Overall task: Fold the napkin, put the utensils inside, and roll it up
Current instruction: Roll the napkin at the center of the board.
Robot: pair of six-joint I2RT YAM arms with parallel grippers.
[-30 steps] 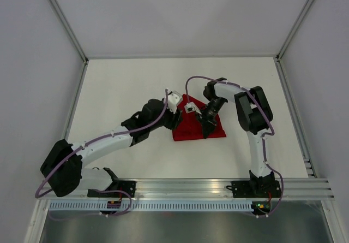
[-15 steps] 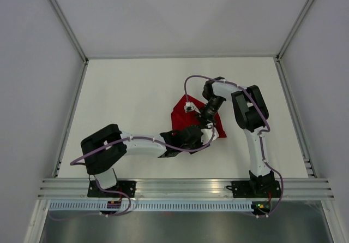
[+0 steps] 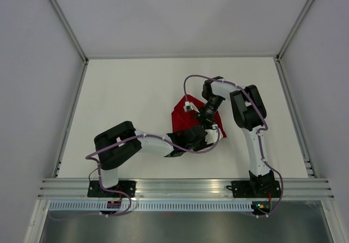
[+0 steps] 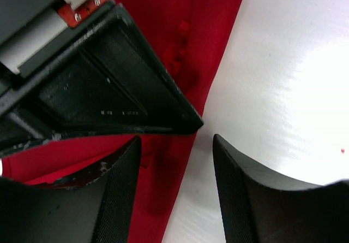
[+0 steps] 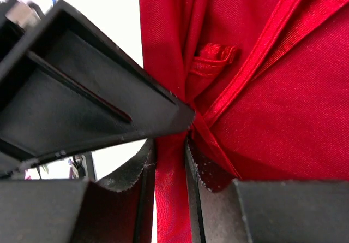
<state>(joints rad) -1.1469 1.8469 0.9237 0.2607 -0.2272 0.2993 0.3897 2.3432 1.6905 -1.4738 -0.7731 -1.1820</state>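
Between its pads [image 5: 139, 199], right end effector [image 5: 170, 155] pinches creased matte napkin [image 5: 272, 117]; left end effector [image 4: 175, 144] gapes.

Bright even light; glare on the table [image 4: 305, 101]

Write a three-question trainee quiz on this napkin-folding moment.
1. True or false: the right gripper pinches a fold of the thin bright red cloth napkin.
2. The left gripper is: A) open, B) shut on the napkin, C) out of view.
3. Fill in: the napkin lies on a ___ table.
Key: 1 true; 2 A; 3 white.
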